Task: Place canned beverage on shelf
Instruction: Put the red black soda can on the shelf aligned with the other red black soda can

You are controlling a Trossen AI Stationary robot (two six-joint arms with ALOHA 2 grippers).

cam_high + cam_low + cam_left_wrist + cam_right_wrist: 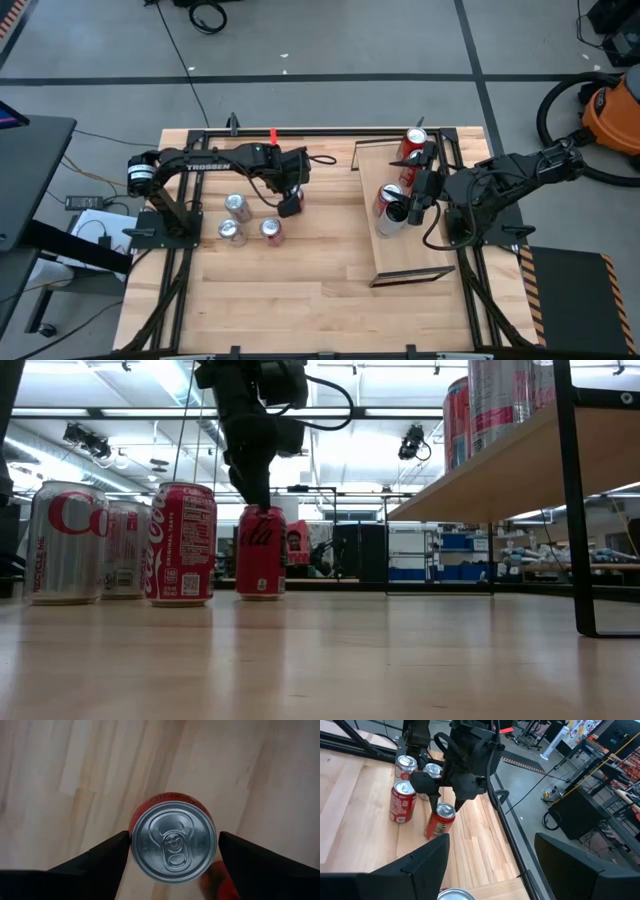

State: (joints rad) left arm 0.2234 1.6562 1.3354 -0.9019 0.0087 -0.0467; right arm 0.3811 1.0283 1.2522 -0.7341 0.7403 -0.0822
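A red can (172, 842) stands upright on the plank table, also seen in the low view (261, 552). My left gripper (174, 840) points down over it, open, with one finger on each side of the can's top. I cannot tell whether the fingers touch it. The shelf (420, 245) is a light-wood board at the table's right, with several red and silver cans (415, 140) (388, 198) standing on it. My right gripper (400, 212) is open just over a shelf can, whose top (455, 895) shows between its fingers.
Three more cans stand on the table left of my left gripper: two silver (237, 207) (231, 232) and one red (271, 230). Black metal rails (300, 130) edge the table. The shelf's dark leg (570, 490) stands at the right. Bare planks lie near the front edge (300, 300).
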